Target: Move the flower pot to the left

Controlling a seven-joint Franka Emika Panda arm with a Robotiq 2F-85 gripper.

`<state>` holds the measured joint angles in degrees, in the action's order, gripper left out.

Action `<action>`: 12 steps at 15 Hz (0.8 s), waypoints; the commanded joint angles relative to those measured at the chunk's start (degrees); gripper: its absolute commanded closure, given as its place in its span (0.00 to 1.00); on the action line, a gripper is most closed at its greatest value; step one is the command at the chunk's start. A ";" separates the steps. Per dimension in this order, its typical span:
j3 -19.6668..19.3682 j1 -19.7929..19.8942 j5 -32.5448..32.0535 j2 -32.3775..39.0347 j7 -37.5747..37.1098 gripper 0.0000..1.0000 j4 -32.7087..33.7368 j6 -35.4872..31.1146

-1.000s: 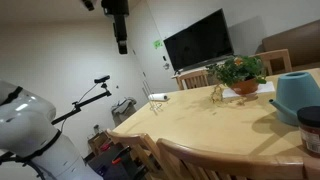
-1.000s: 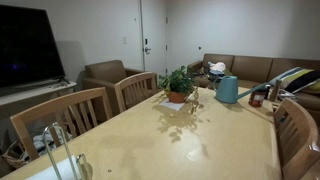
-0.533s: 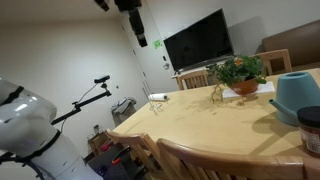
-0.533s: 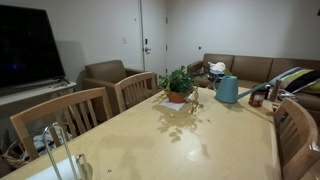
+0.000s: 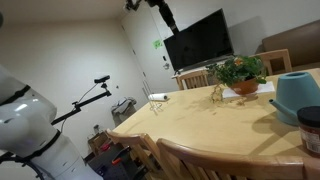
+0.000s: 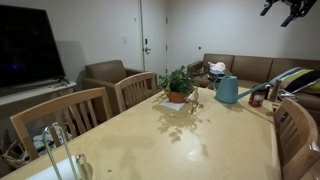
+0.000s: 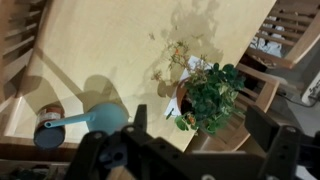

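Observation:
The flower pot is a small terracotta pot with a bushy green plant. It stands near the table's far edge in both exterior views (image 5: 240, 76) (image 6: 178, 88). The wrist view shows it from high above (image 7: 210, 98). My gripper hangs high over the table, near the top edge of both exterior views (image 5: 162, 12) (image 6: 290, 10). In the wrist view its two dark fingers (image 7: 200, 128) stand wide apart with nothing between them. The pot is far below, framed between them.
A teal-blue watering can (image 5: 298, 92) (image 6: 228, 90) (image 7: 98, 118) stands beside the pot. A small dried sprig (image 6: 193, 102) (image 7: 180, 55) and a dark jar (image 5: 311, 128) (image 7: 48, 120) are on the wooden table (image 5: 200, 130). Chairs (image 6: 90, 108) line its edge.
The arm has swung along the top of the exterior view, from near the wall corner toward the television and the table. The flower pot has not moved.

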<state>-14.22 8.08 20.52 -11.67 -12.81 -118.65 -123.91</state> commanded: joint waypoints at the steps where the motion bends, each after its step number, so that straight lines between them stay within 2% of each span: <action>1: 0.78 1.22 3.17 9.08 -5.60 0.00 5.84 -6.56; 4: 0.87 1.76 1.80 15.70 -10.73 0.00 9.09 -9.05; 6: 0.73 2.08 1.38 19.64 -12.94 0.00 12.02 -7.75; 7: 1.00 2.00 1.40 15.69 -10.15 0.00 7.76 -8.72; 12: 1.08 2.16 1.36 17.08 -10.15 0.00 8.57 -8.72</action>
<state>-14.07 9.28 22.02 5.37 -22.89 -110.28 -132.83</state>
